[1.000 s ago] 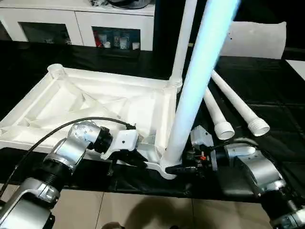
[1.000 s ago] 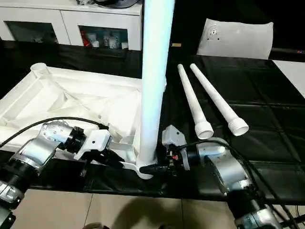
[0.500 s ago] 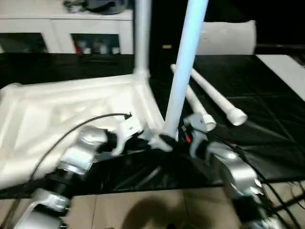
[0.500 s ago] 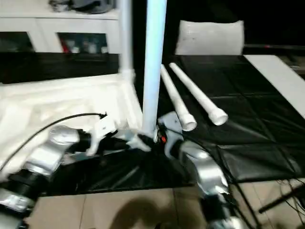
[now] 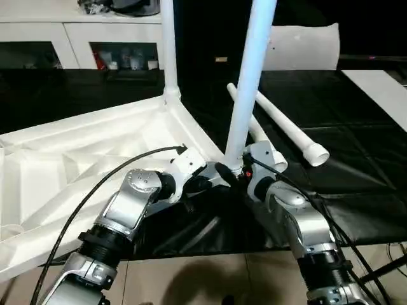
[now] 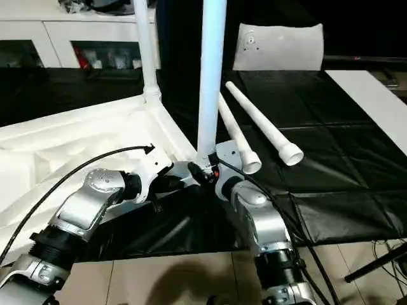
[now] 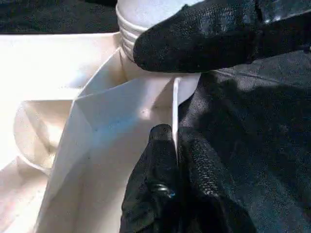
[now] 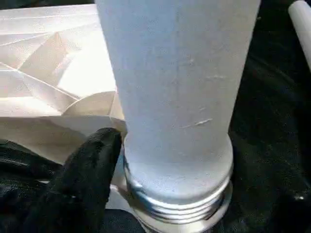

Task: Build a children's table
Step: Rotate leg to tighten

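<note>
Left hand [image 7: 170, 160] pinches the tabletop [image 5: 76, 165] rim; right hand [image 8: 97, 160] clasps a leg [image 5: 251, 82] at its socket. A tilt could jam the threads.

Two upright legs [image 5: 251, 82] (at separate corners) beside bare black mat [image 5: 356, 184].

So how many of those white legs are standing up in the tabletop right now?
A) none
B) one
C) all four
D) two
D: one leg rises from the far corner socket and another leg stands at the near corner of the tabletop, while two loose legs lie on the black cloth.
</note>
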You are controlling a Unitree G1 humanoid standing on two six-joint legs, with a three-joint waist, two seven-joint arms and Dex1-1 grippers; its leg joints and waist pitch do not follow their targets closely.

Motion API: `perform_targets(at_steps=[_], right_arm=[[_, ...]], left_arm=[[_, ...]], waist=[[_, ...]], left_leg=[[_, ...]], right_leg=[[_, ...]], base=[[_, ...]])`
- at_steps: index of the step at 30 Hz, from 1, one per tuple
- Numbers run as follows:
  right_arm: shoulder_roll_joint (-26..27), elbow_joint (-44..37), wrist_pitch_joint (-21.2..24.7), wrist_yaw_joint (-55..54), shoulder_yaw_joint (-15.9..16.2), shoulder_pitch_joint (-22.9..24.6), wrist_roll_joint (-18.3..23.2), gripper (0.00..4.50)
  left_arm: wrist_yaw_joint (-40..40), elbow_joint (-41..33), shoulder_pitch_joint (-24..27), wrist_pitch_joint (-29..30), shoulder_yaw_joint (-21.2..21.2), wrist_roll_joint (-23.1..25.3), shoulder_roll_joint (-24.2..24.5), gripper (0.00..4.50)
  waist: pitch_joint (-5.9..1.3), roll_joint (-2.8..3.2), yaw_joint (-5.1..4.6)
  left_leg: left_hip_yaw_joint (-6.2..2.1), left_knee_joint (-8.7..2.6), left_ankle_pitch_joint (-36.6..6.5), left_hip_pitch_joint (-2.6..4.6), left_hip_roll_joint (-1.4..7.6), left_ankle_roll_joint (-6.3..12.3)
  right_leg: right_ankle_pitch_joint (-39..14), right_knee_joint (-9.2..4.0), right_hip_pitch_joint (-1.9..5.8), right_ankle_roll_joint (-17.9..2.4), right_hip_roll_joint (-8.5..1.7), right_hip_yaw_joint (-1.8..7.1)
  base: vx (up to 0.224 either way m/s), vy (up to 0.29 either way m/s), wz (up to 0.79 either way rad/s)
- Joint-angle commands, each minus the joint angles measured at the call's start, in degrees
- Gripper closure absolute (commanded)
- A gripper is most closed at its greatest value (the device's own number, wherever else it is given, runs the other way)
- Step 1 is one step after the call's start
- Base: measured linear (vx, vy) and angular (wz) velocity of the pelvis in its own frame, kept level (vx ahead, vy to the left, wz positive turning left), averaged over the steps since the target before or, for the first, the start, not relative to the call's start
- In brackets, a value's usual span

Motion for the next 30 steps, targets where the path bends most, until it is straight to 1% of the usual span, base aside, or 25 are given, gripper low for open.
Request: perform_targets(at_steps=[1, 2, 3, 5, 6, 7, 8, 9, 10, 11, 13, 14, 15, 16, 17, 19, 21, 22, 23, 24, 25, 26, 27, 29, 30], right_arm=[[0.86, -1.4, -0.52, 5.11, 3.78, 0.86, 2.49, 0.52], [-0.88, -2.11, -2.03, 7.58, 3.22, 1.04, 3.31, 0.52], [-1.9, -2.54, -2.52, 9.3, 3.0, 1.1, 3.88, 0.27], [-2.69, -2.85, -2.93, 10.68, 2.86, 1.15, 4.33, 0.2], [-4.18, -3.28, -3.51, 12.97, 2.87, 1.22, 4.79, 0.15], [-5.77, -3.65, -3.98, 15.41, 2.93, 1.32, 5.22, 0.07], [-7.29, -3.91, -4.57, 17.67, 3.09, 1.39, 5.44, 0.07], [-9.81, -3.95, -5.64, 21.35, 3.7, 1.36, 5.44, 0.07], [-10.86, -3.93, -6.11, 22.88, 3.97, 1.34, 5.41, 0.07], [-12.39, -3.76, -6.52, 25.13, 4.38, 1.18, 5.37, 0.07], [-14.15, -3.34, -7.25, 28.04, 4.83, 0.86, 5.39, 0.07], [-14.91, -3.11, -7.63, 29.35, 5.03, 0.69, 5.41, 0.07], [-16.18, -2.49, -8.19, 31.52, 5.34, 0.23, 5.55, 0.07], [-16.81, -2.13, -8.5, 32.62, 5.49, -0.02, 5.64, 0.07], [-17.11, -1.87, -8.76, 33.2, 5.59, -0.22, 5.63, 0.07], [-18.67, -0.39, -10.47, 36.37, 6.24, -1.36, 5.44, 0.07], [-19.35, 0.48, -11.54, 37.99, 6.63, -2.01, 5.24, 0.07], [-20.25, 1.41, -12.65, 40.66, 7.5, -2.84, 5.38, 0.07], [-20.53, 1.58, -12.84, 41.71, 7.89, -3.07, 5.61, 0.07], [-20.7, 1.66, -12.92, 42.79, 8.26, -3.27, 5.91, 0.07], [-20.85, 1.83, -13.04, 43.81, 8.57, -3.47, 6.2, 0.07], [-20.85, 1.83, -13.04, 43.81, 8.57, -3.47, 6.2, 0.24], [-20.87, 1.94, -13.25, 44.35, 8.86, -3.6, 6.24, 0.34], [-20.72, 2.31, -13.77, 45.26, 9.42, -3.88, 6.1, 0.52], [-20.55, 2.53, -14.08, 45.73, 9.84, -4.02, 5.92, 0.63]], left_arm=[[0.15, -1.42, -1.04, -2.2, 0.43, -0.23, 0.21, 4.5], [-2.79, -0.86, -0.66, -5.16, -0.18, -0.31, 2.11, 4.5], [-4.17, -0.29, -0.57, -6.63, -0.29, -0.44, 2.99, 4.5], [-5.12, 0.18, -0.52, -7.71, -0.33, -0.52, 3.63, 4.5], [-7.26, 0.9, -0.58, -9.9, -0.71, -0.67, 4.77, 4.5], [-9.36, 1.64, -0.67, -11.68, -1.24, -0.76, 5.94, 4.5], [-11.42, 2.33, -0.78, -13.54, -1.86, -0.8, 7.1, 4.5], [-14.97, 2.92, -0.91, -15.74, -2.62, -1.54, 8.74, 4.5], [-16.44, 3.13, -0.96, -16.6, -2.93, -1.89, 9.41, 4.5], [-18.41, 3.32, -1.15, -17.53, -3.17, -2.46, 10.14, 4.5], [-20.86, 3.58, -1.43, -18.21, -3.42, -3.19, 10.97, 4.5], [-21.84, 3.72, -1.6, -18.44, -3.54, -3.41, 11.34, 4.5], [-23.59, 4.3, -2.02, -19.52, -3.92, -3.49, 12.08, 4.5], [-24.49, 4.66, -2.26, -20.18, -4.14, -3.47, 12.48, 4.5], [-25.01, 4.95, -2.42, -20.6, -4.3, -3.4, 12.69, 4.5], [-28.03, 6.43, -3.21, -22.3, -5.12, -3.31, 13.58, 4.5], [-29.67, 7.17, -3.6, -23.01, -5.56, -3.36, 13.91, 4.5], [-32.16, 8.54, -4.13, -24.63, -6.38, -3.32, 14.36, 4.5], [-33.01, 9.16, -4.32, -25.49, -6.76, -3.25, 14.53, 4.5], [-33.82, 9.67, -4.52, -26.37, -7.18, -3.1, 14.68, 4.5], [-34.57, 10.21, -4.75, -27.07, -7.47, -3.09, 14.75, 4.5], [-34.57, 10.21, -4.75, -27.07, -7.47, -3.09, 14.75, 4.5], [-34.88, 10.49, -4.96, -27.61, -7.71, -2.98, 14.75, 4.5], [-35.7, 10.98, -5.34, -28.48, -8.16, -2.84, 14.71, 4.5], [-36.11, 11.21, -5.53, -28.94, -8.4, -2.76, 14.67, 4.5]], waist=[[-3.39, 0.46, 0.42], [-3.44, 0.42, 0.47], [-3.56, 0.4, 0.57], [-3.71, 0.45, 0.71], [-3.89, 0.24, 0.83], [-4.02, 0.28, 1.04], [-4.02, 0.28, 1.04], [-4.0, 0.41, 1.19], [-3.99, 0.52, 1.43], [-4.01, 0.54, 1.5], [-3.97, 0.66, 2.1], [-3.97, 0.66, 2.1], [-3.91, 0.68, 2.44], [-3.86, 0.67, 2.69], [-3.86, 0.62, 2.74], [-3.81, 0.42, 3.06], [-3.75, 0.42, 3.07], [-3.71, 0.39, 3.24], [-3.67, 0.34, 3.29], [-3.68, 0.41, 3.4], [-3.83, 0.3, 3.49], [-3.83, 0.3, 3.49], [-3.91, 0.38, 3.65], [-3.94, -0.07, 3.78], [-3.9, 0.04, 3.88]], left_leg=[[0.23, -4.24, -16.42, -0.38, 0.67, 1.96], [0.25, -4.25, -16.07, -0.43, 0.64, 2.03], [0.32, -4.14, -15.2, -0.34, 0.63, 2.31], [0.47, -3.98, -13.0, -0.59, 0.65, 2.68], [0.47, -3.88, -11.21, -0.79, 0.66, 2.89], [0.5, -3.78, -9.7, -0.78, 0.63, 3.23], [0.5, -3.78, -9.7, -0.78, 0.63, 3.23], [0.59, -3.72, -8.28, -0.74, 0.74, 3.8], [0.63, -3.68, -8.44, -0.66, 0.77, 4.1], [0.63, -3.71, -8.54, -0.54, 0.85, 4.09], [0.82, -3.69, -9.51, -0.08, 0.98, 3.84], [0.82, -3.69, -9.51, -0.08, 0.98, 3.84], [0.88, -3.76, -10.02, 0.06, 1.01, 3.71], [0.83, -3.83, -10.72, 0.12, 1.08, 3.46], [0.85, -3.84, -10.86, 0.07, 1.08, 3.25], [0.83, -3.83, -11.88, 0.07, 0.91, 2.83], [0.85, -3.85, -11.97, -0.03, 0.96, 2.56], [0.87, -3.79, -12.73, 0.1, 0.94, 2.44], [0.9, -3.79, -12.71, 0.1, 0.86, 2.56], [0.87, -3.84, -12.67, 0.09, 1.02, 2.53], [0.79, -3.81, -12.07, 0.03, 1.11, 2.59], [0.79, -3.81, -12.07, 0.03, 1.11, 2.59], [0.86, -3.74, -11.08, 0.08, 1.18, 2.77], [0.87, -3.73, -10.51, 0.0, 1.22, 2.92], [0.91, -3.7, -10.4, -0.08, 1.14, 3.08]], right_leg=[[-20.9, -4.39, 2.78, -8.24, -3.54, 2.31], [-20.89, -4.41, 2.82, -8.19, -3.57, 2.29], [-20.29, -4.31, 2.89, -8.32, -3.54, 2.3], [-17.44, -4.02, 3.03, -9.12, -3.51, 2.37], [-14.89, -3.71, 3.33, -9.83, -3.52, 2.34], [-12.76, -3.41, 3.48, -10.29, -3.46, 2.31], [-12.76, -3.41, 3.48, -10.29, -3.46, 2.31], [-10.04, -3.05, 3.45, -10.96, -3.34, 2.34], [-9.77, -3.04, 3.42, -11.33, -3.39, 2.3], [-9.58, -2.9, 3.39, -11.53, -3.35, 2.3], [-10.25, -2.95, 3.17, -12.18, -3.42, 2.39], [-10.25, -2.95, 3.17, -12.18, -3.42, 2.39], [-9.82, -2.91, 3.09, -12.86, -3.39, 2.43], [-10.49, -2.92, 3.15, -12.82, -3.43, 2.4], [-10.71, -2.88, 3.22, -12.76, -3.47, 2.43], [-13.69, -3.12, 3.23, -11.98, -3.51, 2.33], [-14.48, -3.14, 3.24, -11.62, -3.57, 2.38], [-17.05, -3.44, 3.15, -10.81, -3.59, 2.32], [-17.61, -3.53, 3.12, -10.63, -3.5, 2.28], [-18.05, -3.5, 3.17, -10.45, -3.58, 2.3], [-17.19, -3.3, 3.27, -10.66, -3.63, 2.28], [-17.19, -3.3, 3.27, -10.66, -3.63, 2.28], [-15.17, -3.14, 3.18, -11.35, -3.56, 2.29], [-14.2, -2.91, 3.27, -11.76, -3.59, 2.27], [-14.32, -2.88, 3.25, -11.74, -3.56, 2.23]], base=[[0.0, 0.0, 0.0], [0.0, 0.0, 0.0], [0.0, 0.0, 0.0], [0.0, 0.0, 0.0], [0.0, 0.0, 0.0], [0.0, 0.0, 0.0], [0.0, 0.0, 0.0], [0.0, 0.0, 0.0], [0.0, 0.0, 0.0], [0.0, 0.0, 0.0], [0.0, 0.0, 0.0], [0.0, 0.0, 0.0], [0.0, 0.0, 0.0], [0.0, 0.0, 0.0], [0.0, 0.0, 0.0], [0.0, 0.0, 0.0], [0.0, 0.0, 0.0], [0.0, 0.0, 0.0], [0.0, 0.0, 0.0], [0.0, 0.0, 0.0], [0.0, 0.0, 0.0], [0.0, 0.0, 0.0], [0.0, 0.0, 0.0], [0.0, 0.0, 0.0], [0.0, 0.0, 0.0]])
